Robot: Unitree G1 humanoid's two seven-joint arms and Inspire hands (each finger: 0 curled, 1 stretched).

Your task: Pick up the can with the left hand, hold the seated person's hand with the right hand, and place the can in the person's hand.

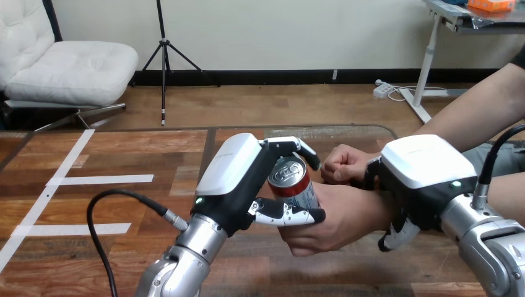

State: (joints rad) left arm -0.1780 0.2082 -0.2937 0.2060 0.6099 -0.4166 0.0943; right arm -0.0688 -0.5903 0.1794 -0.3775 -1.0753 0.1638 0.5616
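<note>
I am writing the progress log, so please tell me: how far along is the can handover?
Done: the left hand has brought the can to the person's hand, fingers curled round it, and the right hand grips the person's wrist. In hand: the can is gripped in the person's hand. Left: the left hand has not yet let go of the can.

— What carries it all?
— A wooden table (155, 154) of brown planks, with a dark seam (208, 145) running from far edge to near.
— Anything lying flat on it?
— White tape, all left of the seam: a long strip (62, 167) slanting away from the seam toward the near edge, and a farther short strip (105, 179) and a nearer short strip (80, 229), both pointing back toward the seam.
</note>
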